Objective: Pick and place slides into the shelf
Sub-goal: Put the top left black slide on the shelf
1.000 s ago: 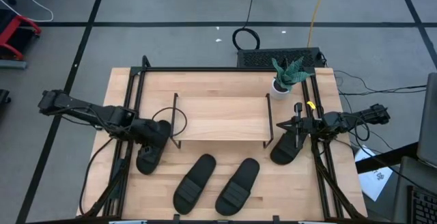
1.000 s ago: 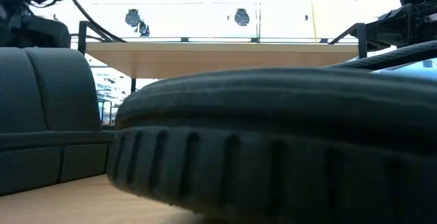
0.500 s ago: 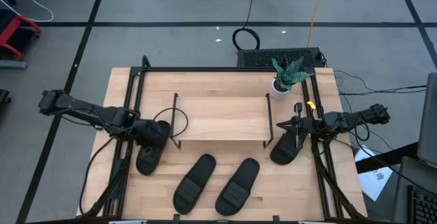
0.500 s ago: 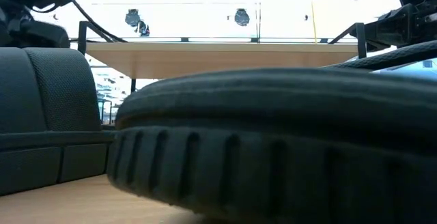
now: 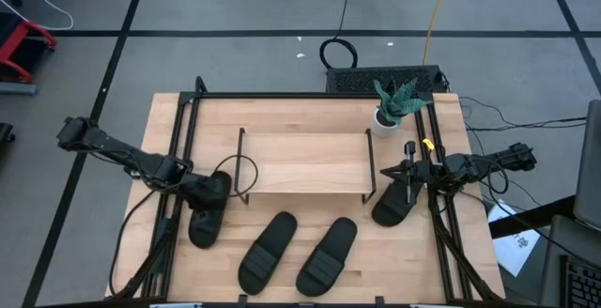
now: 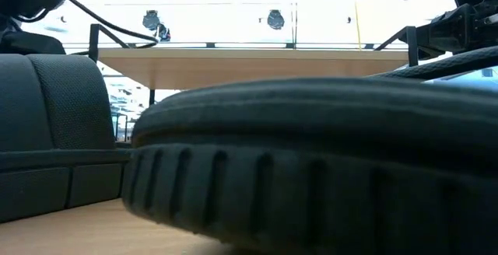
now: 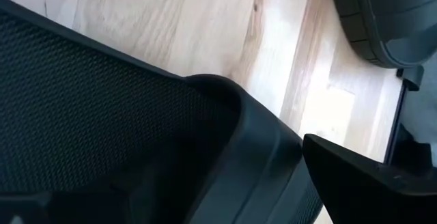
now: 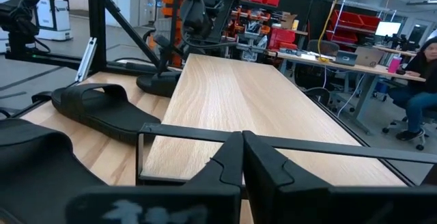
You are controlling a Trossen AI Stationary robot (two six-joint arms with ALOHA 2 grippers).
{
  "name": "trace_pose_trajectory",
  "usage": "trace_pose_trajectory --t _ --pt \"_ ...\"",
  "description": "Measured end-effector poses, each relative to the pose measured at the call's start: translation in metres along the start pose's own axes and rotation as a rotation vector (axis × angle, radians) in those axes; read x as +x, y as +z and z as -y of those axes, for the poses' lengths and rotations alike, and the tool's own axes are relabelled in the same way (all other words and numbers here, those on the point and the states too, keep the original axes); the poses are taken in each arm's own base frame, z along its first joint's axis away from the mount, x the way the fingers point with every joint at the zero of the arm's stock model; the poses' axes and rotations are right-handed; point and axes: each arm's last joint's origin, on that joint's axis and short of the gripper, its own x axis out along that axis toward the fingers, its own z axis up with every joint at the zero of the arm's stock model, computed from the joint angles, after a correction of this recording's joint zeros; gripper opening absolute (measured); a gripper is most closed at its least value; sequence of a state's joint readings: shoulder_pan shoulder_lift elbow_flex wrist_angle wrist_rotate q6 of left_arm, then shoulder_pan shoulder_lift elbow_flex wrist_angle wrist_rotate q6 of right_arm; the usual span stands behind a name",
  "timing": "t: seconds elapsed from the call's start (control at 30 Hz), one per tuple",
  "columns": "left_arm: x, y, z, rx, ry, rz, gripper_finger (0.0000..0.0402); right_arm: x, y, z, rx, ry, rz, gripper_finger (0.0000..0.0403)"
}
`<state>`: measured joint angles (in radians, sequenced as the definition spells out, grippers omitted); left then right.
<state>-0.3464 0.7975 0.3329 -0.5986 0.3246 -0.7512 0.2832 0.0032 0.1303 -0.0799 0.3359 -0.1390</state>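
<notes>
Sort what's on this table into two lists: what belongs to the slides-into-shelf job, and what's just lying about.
Job:
- four black slides: at the left gripper, two at the front, one at the right
- shelf
- left gripper, over its slide
- right gripper, shut

Lying about:
- potted plant
- cables off the table

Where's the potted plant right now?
In the high view, the small green potted plant stands at the table's far right, just beyond the low wooden shelf's right end.

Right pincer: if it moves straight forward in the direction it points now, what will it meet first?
Probably the shelf. The shut right pincer points across the table at the shelf's near dark leg frame, close ahead. Depth is unclear, so it might pass just over the board.
</notes>
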Motion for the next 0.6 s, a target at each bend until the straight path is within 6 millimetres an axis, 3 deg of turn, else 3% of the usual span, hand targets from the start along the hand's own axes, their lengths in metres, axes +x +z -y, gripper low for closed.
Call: trace_pose_trajectory --t 0.17,0.27,0.37,0.53,0.6 --pt "0.005 -0.004 -0.005 -0.010 0.013 -0.004 0.0305 0.000 0.000 0.000 0.000 0.000 0.000 0.0000" --pt "0.008 -0.006 -0.008 -0.017 0.017 -0.010 0.0275 0.000 0.000 0.000 0.000 0.000 0.000 0.0000" --pt "0.010 -0.006 -0.008 -0.010 -0.010 -0.008 0.0208 0.000 0.000 0.000 0.000 0.000 0.000 0.0000" --pt "0.010 0.002 0.001 0.035 -0.138 0.044 0.0041 0.000 0.000 0.000 -0.001 -0.001 0.000 0.0000" --pt "0.010 0.004 0.005 0.032 -0.183 0.067 0.0016 0.000 0.000 0.000 -0.002 -0.001 0.000 0.0000"
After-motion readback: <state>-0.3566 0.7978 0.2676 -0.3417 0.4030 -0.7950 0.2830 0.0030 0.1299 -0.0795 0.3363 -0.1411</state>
